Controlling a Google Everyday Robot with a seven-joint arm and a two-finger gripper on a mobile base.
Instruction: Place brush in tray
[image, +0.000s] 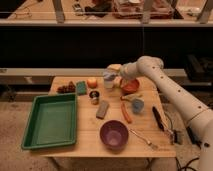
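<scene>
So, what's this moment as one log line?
gripper: far side of table | brush: lying at right edge | tray: left, without brush

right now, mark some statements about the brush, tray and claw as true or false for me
1. The brush lies inside the tray. False: it lies on the table near the right edge, and the tray sits at the left end.
2. The purple bowl stands at the front of the table, between the tray and the silver utensil. True.
3. The claw is over the far side of the table, well away from the brush. True.
4. The grey block sits inside the purple bowl. False: it lies on the table behind the bowl, left of the orange stick.
</scene>
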